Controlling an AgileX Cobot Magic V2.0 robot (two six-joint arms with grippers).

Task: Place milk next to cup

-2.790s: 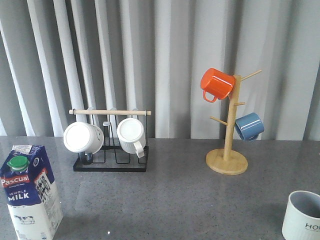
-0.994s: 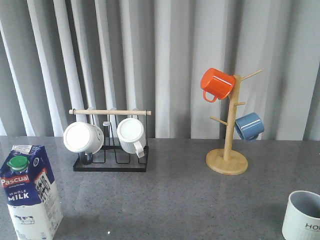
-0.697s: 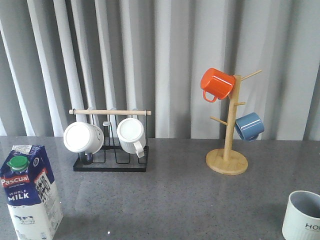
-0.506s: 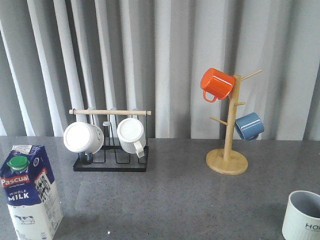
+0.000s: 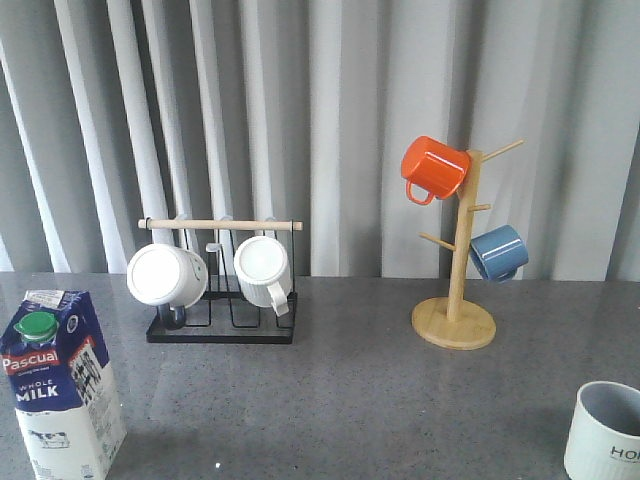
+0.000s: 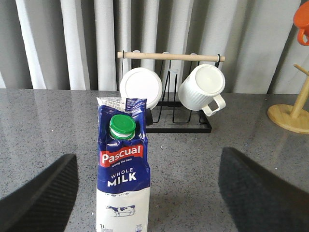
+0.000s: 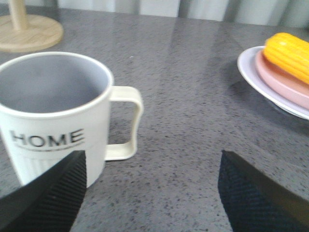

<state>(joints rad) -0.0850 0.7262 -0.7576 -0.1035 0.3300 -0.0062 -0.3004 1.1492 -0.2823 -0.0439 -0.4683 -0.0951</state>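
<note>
Milk (image 6: 121,169) upright between spread left fingers (image 6: 38,195), untouched; cup (image 7: 53,111) mostly left of spread right fingers (image 7: 48,200)

A dark grey speckled table (image 5: 360,390) fills the lower part of the front view, its polished top (image 6: 43,121) catching soft, pale reflections. Behind it, from 9 o'clock across to 3 o'clock, hangs a grey-white curtain (image 5: 340,130) in long vertical folds, lit evenly with darker shadow between the pleats. The curtain closes off the whole back of the scene, so no wall, floor or window shows. Light is diffuse and cool. At 12 o'clock in the right wrist view, the same curtain (image 7: 203,7) meets the table's far edge.
</note>
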